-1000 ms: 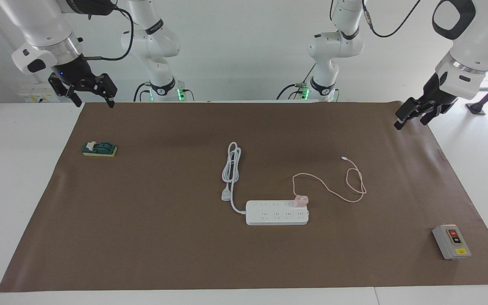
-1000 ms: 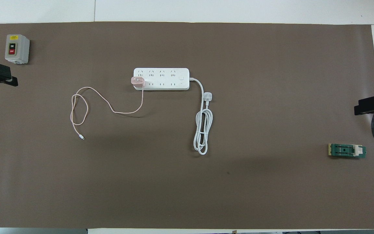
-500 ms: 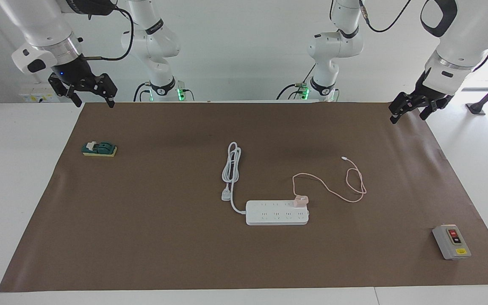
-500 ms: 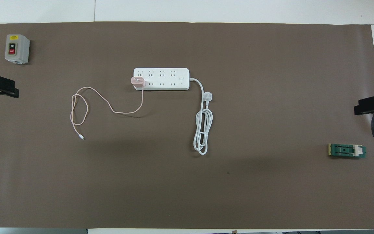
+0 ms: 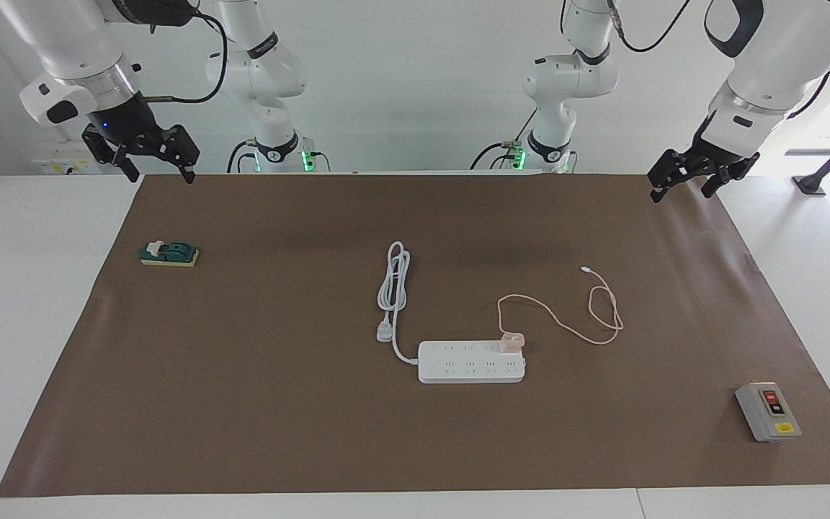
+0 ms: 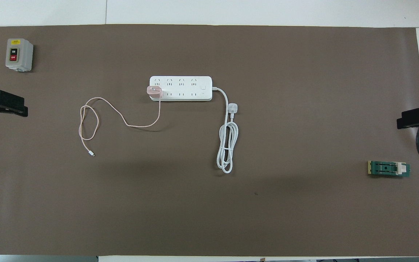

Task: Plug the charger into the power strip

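Observation:
The white power strip [image 5: 469, 364] lies flat in the middle of the brown mat; it also shows in the overhead view [image 6: 184, 88]. The pale-pink charger [image 5: 511, 341] sits on the strip's end toward the left arm, in the socket row nearer the robots, as the overhead view [image 6: 154, 91] shows. Its thin pink cable [image 5: 581, 328] loops loose on the mat toward the left arm's end. My left gripper [image 5: 681, 191] is open and empty, raised over the middle of the mat's edge at the left arm's end. My right gripper [image 5: 159, 171] is open and empty, raised over the middle of the mat's edge at the right arm's end.
The strip's thick white cord lies coiled with its three-pin plug [image 5: 385, 333] beside the strip. A grey box with red and black buttons [image 5: 768, 411] stands at the left arm's end, farther from the robots. A green block [image 5: 168, 254] lies at the right arm's end.
My left gripper has moved, empty, toward the mat's corner at the robots' edge. The right arm, charger and strip have not moved.

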### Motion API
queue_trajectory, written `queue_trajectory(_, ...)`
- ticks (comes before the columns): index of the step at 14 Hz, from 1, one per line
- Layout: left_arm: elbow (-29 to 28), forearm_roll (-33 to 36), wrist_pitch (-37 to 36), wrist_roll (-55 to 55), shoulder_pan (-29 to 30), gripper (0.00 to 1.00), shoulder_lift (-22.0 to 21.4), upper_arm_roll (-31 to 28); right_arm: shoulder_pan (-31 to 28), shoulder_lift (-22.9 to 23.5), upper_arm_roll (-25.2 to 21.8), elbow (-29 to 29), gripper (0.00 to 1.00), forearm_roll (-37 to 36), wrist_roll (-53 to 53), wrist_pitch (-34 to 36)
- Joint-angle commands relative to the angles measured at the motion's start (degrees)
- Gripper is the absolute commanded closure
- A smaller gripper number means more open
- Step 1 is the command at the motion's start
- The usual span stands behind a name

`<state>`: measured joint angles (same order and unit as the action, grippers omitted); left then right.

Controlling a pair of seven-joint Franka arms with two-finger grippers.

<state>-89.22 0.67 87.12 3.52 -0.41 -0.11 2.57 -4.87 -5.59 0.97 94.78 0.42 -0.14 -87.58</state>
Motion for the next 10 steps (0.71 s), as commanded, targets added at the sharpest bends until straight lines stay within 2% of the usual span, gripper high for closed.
queue_trajectory(1, -1.14, 0.65, -1.17, -0.71, -0.3, 0.0, -1.47, 0.06, -0.93, -1.17, 0.43, 1.2, 0.0, 0.81, 0.5, -0.57)
queue_trajectory(10, -0.61, -0.58, -2.31, -0.8, -0.47, 0.0, -1.47, 0.06, -0.93, -1.17, 0.43, 1.2, 0.0, 0.81, 0.58, -0.66)
